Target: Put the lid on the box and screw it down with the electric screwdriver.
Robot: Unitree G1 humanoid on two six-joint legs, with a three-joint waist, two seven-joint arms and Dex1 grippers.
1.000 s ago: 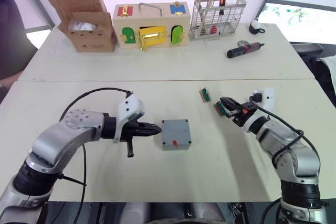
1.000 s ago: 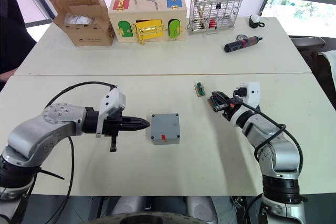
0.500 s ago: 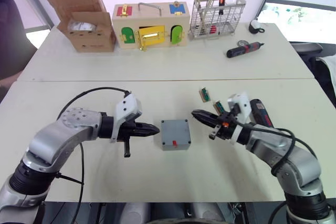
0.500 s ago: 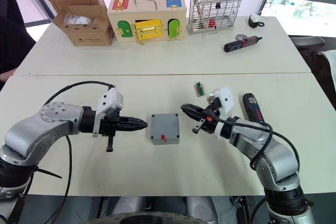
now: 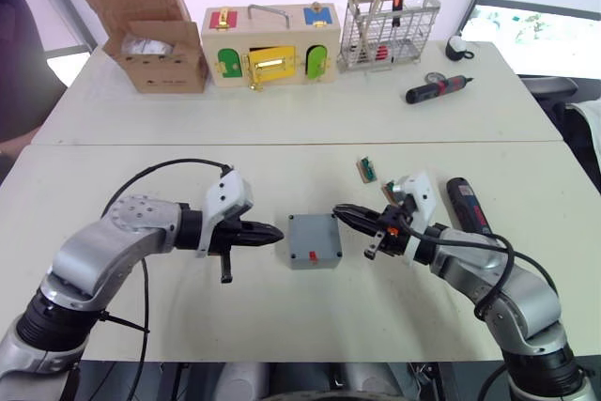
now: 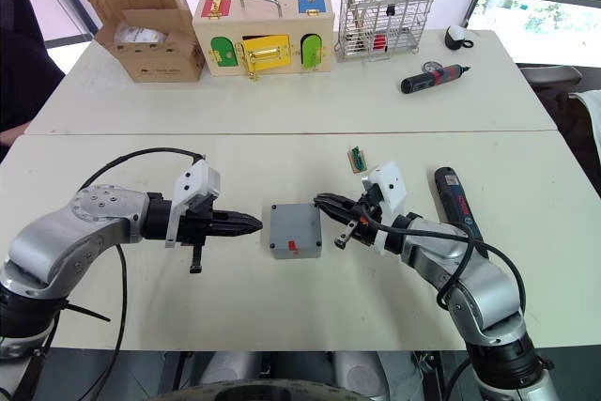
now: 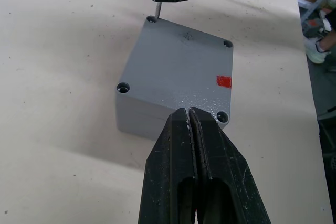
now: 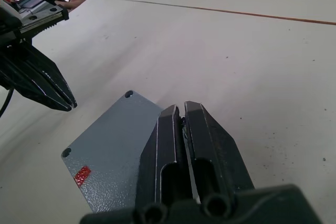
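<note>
The lid (image 5: 313, 237) sat on the box (image 7: 137, 119) mid-table. My left gripper (image 5: 272, 232) and right gripper (image 5: 340, 212), both pinched closed, the right one holding a screw, flanked it. I feared nudging it askew; the electric screwdriver (image 5: 467, 205) lay unheld, right.

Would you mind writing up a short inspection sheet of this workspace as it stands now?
Surface: two pale tables pushed together.
Job's things: lid sits on the box; electric screwdriver lies beside the right arm.
Clutter: cardboard box, wooden box, wire basket, small screwdriver, two green parts.
Grippers: left gripper shut, beside the box; right gripper shut, holding a thin metal pin at a lid corner.
Cables: black cable loops over the left arm.
Surroundings: a person, a laptop, a bright window.
</note>
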